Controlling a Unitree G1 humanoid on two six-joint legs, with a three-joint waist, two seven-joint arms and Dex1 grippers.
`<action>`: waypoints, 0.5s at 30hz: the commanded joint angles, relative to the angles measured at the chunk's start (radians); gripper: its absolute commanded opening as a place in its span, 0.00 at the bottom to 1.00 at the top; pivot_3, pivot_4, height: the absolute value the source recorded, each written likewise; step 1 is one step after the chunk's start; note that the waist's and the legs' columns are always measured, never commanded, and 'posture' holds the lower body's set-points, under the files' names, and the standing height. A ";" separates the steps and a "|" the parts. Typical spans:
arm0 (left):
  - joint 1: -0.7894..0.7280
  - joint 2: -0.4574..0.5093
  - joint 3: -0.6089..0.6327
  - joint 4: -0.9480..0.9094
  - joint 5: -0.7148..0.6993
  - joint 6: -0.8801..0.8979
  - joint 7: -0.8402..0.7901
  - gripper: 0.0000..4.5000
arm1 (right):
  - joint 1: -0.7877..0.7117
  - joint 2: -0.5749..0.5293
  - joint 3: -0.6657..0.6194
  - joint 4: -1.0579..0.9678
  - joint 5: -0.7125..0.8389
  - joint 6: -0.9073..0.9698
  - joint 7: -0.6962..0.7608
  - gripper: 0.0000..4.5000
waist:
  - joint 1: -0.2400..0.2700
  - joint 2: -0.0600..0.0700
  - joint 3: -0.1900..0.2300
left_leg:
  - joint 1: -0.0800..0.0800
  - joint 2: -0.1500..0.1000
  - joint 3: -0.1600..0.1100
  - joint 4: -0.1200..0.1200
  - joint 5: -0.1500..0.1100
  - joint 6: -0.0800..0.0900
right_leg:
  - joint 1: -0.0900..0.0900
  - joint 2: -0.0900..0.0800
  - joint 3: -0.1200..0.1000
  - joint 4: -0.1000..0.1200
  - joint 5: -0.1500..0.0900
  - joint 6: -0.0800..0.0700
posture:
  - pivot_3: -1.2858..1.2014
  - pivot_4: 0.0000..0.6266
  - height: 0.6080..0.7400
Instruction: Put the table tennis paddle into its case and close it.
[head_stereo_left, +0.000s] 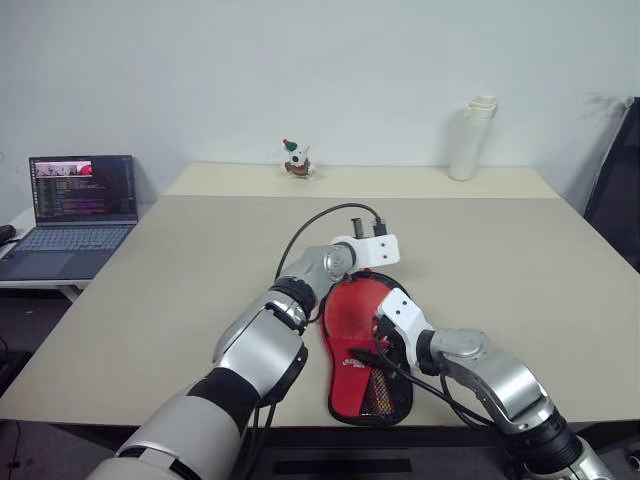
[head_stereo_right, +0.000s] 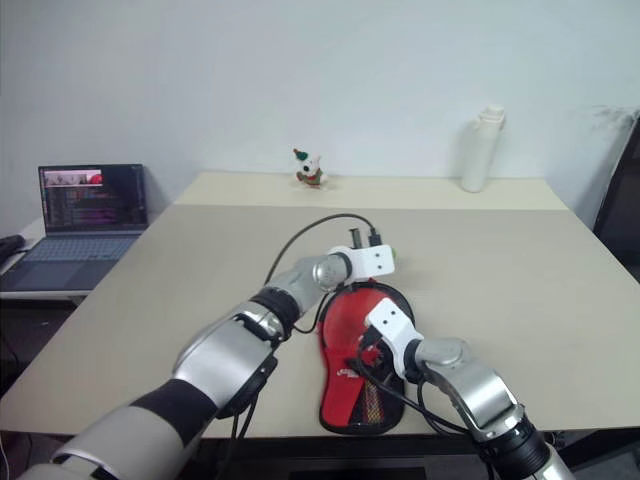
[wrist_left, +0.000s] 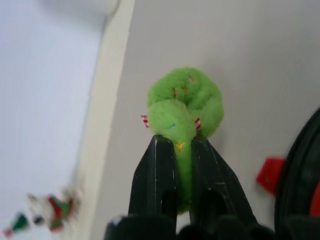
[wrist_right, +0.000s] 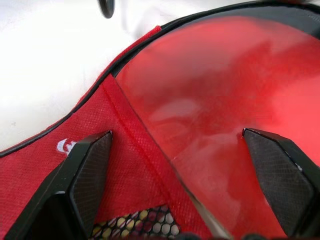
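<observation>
Your left gripper (wrist_left: 176, 150) pinched the zipper's green pompom (wrist_left: 186, 102); your right gripper (wrist_right: 175, 165) stood spread over the paddle (wrist_right: 225, 100) inside the case (head_stereo_left: 370, 345). Next: zipping.

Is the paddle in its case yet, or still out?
It's in. The paddle's red face shows through the clear window at the wide end of the case.

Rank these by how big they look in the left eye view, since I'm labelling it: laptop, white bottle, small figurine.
1. laptop, clearly the largest.
2. white bottle.
3. small figurine, the smallest.
All three sit far from the camera, so this order is of apparent size only.
</observation>
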 joint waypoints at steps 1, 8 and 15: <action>-0.066 -0.057 -0.031 -0.029 0.039 -0.075 0.047 0.00 | 0.069 -0.011 0.025 0.023 0.003 0.105 -0.012 1.00 | 0.001 0.000 0.000 | 0.000 -0.001 0.000 0.000 0.000 0.000 | 0.000 -0.001 0.000 0.000 0.000 0.000 | 0.52 0.24 1.00; -0.069 -0.131 -0.019 -0.029 0.031 -0.118 0.014 0.00 | 0.072 0.008 0.020 0.013 0.004 0.118 -0.032 1.00 | 0.002 0.000 0.000 | -0.001 -0.004 -0.003 0.000 0.000 0.000 | 0.000 -0.005 0.001 -0.001 0.000 0.003 | 0.52 0.24 1.00; -0.037 -0.140 0.035 -0.030 -0.030 -0.132 -0.126 0.16 | 0.049 0.028 0.030 0.042 -0.002 0.098 -0.035 1.00 | 0.000 0.000 0.000 | 0.000 -0.004 -0.004 0.000 0.000 0.000 | 0.001 -0.004 0.000 -0.001 0.000 0.003 | 0.52 0.24 1.00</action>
